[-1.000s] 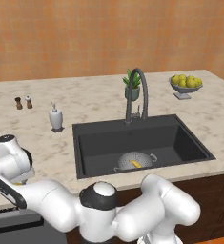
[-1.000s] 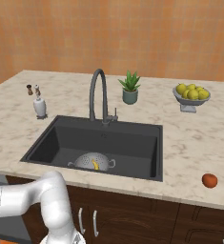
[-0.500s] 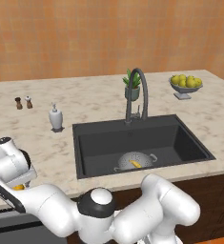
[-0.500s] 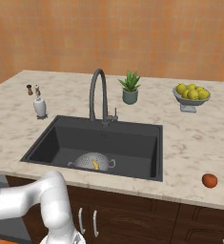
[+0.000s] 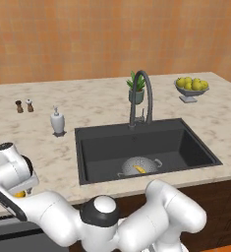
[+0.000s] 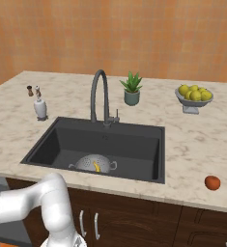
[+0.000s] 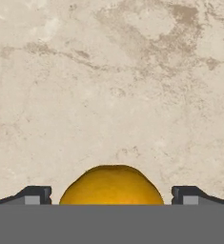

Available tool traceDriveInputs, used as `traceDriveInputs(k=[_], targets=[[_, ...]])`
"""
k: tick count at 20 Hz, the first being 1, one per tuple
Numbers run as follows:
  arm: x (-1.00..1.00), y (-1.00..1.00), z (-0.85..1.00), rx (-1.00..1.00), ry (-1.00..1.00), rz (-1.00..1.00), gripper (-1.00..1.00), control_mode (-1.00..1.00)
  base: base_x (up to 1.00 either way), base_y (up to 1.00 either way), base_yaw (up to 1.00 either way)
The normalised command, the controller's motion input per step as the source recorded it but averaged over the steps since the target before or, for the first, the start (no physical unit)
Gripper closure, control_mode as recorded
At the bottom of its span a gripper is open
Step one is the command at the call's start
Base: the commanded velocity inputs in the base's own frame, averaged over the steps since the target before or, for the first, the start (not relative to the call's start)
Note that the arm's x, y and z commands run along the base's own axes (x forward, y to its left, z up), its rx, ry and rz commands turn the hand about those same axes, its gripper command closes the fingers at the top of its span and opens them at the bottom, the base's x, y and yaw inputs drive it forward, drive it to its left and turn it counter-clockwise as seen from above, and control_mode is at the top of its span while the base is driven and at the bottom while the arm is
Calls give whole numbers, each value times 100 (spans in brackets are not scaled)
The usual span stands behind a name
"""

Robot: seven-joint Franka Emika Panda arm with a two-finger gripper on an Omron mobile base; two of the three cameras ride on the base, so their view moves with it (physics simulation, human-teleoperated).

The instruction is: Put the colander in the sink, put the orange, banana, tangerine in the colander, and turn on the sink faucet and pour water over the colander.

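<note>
- Hand (image 7: 111, 200) hangs spread wide over the tabletop (image 7: 108, 86), fingertips either side of an orange fruit (image 7: 111, 186), gripping nothing, apparently lined up to grasp.
- Colander (image 5: 139, 166) sits in the sink (image 5: 186, 142), off to the hand's side, holding the banana (image 5: 139, 170).

My arm (image 5: 151, 221) is glossy white, built of fat rounded links with dark grey joint rings and a round grey cap. My jaws end in small dark tips with lighter grey pads.
</note>
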Motion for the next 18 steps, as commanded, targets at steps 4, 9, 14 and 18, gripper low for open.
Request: traceDriveInputs(k=[4, 9, 14, 18], targets=[[-26, 8, -26, 0, 0, -5, 100, -100, 0, 0, 0], [-14, -2, -19, -2, 0, -9, 100, -100, 0, 0, 0], [-5, -60, 0, -4, -3, -2, 100, -100, 0, 0, 0], [-6, -92, 13, -2, -18, 0, 100, -100, 0, 0, 0]])
